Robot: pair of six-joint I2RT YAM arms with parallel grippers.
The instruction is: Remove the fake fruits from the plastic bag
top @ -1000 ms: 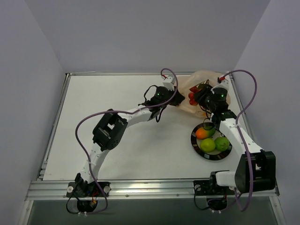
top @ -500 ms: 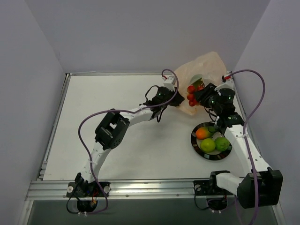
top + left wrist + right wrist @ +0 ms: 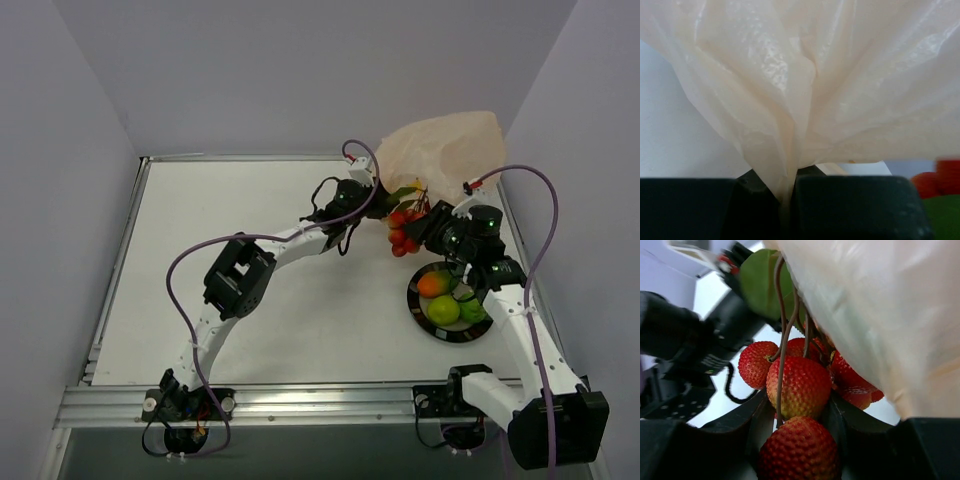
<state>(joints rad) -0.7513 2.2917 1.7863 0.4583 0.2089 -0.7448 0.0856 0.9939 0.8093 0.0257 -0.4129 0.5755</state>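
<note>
A: While the top view was up, which step did it show?

B: The last fruit, by my judgement. The right pincer (image 3: 425,222) was clamped on the red berry cluster (image 3: 402,230), which hung just left of it and seemingly outside the plastic bag (image 3: 447,148). The bag stood raised behind both pincers, with its edge pinched in the left pincer (image 3: 372,207). The mango (image 3: 431,284) and two green apples (image 3: 444,309) lay on the black-rimmed plate (image 3: 436,331), near the right pincer on its arm's side.

A: And the left wrist view?

B: Its jaws were closed on a gathered fold of bag that fanned up from between them. A red blur sat off to the right.

A: The right wrist view?

B: Berries were wedged between its fingers (image 3: 747,427), with stems running up to a green leaf (image 3: 760,287). Bag film hung just right of the cluster and looked to be touching it.

A: The next move?

B: Probably drawing the cluster clear, then over to the plate. The film might cling to the stems, the left arm (image 3: 675,335) crowded the space ahead, and the plate had little free room.
</note>
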